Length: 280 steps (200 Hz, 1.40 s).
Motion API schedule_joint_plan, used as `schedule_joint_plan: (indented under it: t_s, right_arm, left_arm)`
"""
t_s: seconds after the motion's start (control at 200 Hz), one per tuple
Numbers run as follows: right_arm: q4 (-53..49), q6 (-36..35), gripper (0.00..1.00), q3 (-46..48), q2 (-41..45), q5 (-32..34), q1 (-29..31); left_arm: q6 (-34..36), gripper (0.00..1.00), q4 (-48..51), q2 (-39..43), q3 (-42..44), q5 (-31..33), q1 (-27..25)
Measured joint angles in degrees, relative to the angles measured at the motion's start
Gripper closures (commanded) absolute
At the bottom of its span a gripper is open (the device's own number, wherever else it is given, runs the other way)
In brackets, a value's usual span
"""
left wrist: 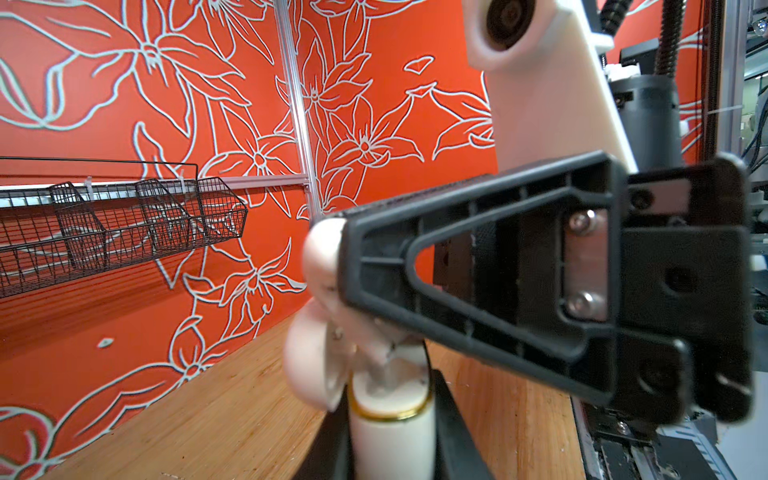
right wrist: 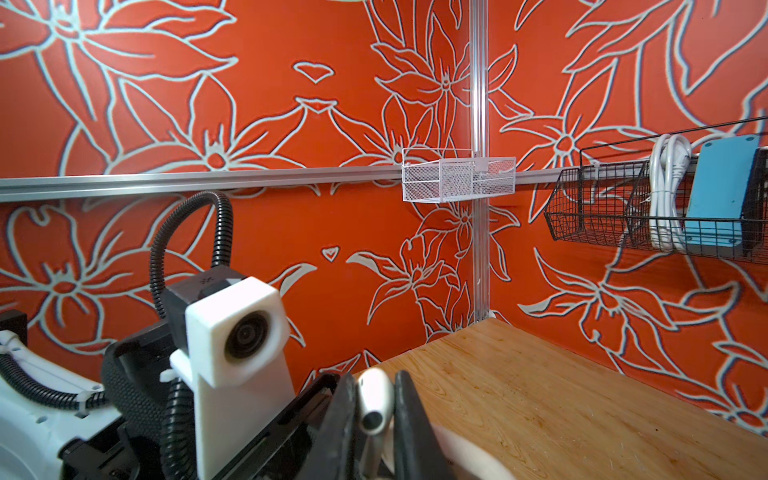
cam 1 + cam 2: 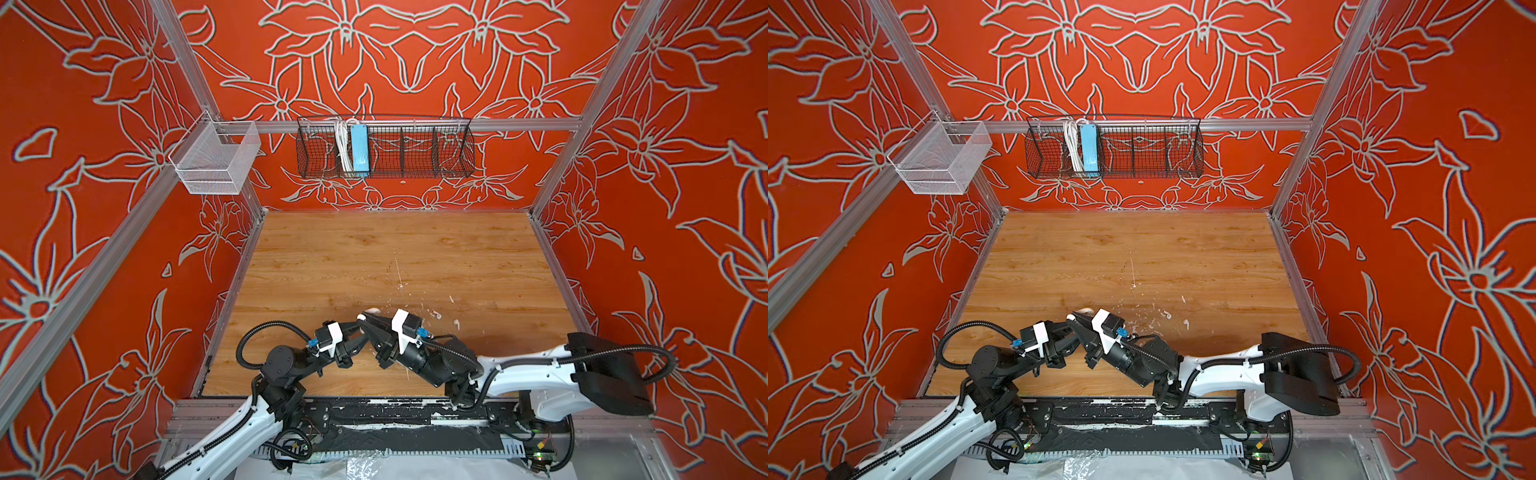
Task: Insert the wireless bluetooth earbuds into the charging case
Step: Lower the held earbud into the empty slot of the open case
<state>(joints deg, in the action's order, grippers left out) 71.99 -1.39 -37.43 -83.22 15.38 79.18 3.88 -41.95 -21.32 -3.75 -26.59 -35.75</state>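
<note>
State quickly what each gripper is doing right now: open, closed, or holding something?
Left gripper: closed, holding the charging case.
Right gripper: closed, holding one earbud.

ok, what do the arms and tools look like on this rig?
Left arm and right arm: white link shells, black joints, black corrugated conduit looped alongside. Left tool and right tool: black ribbed triangular fingers. White-housed wrist camera on each, with a small blue connector.
</note>
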Motion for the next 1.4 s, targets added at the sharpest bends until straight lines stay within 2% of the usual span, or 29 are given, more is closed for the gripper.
schedule_joint_plan:
  t_s: [0.51, 1.401]
  right_arm:
    - [8.37, -4.22, 1.0, 1.6, -4.55, 1.68, 0.46]
    - [12.57, -8.11, 1.0, -2.97, -12.17, 14.67, 3.21]
  left_arm:
    - [-0.02, 1.0, 3.76, 2.54, 0.0, 3.48, -0.37]
    - [-0.07, 1.0, 11.04, 6.6, 0.0, 9.55, -0.72]
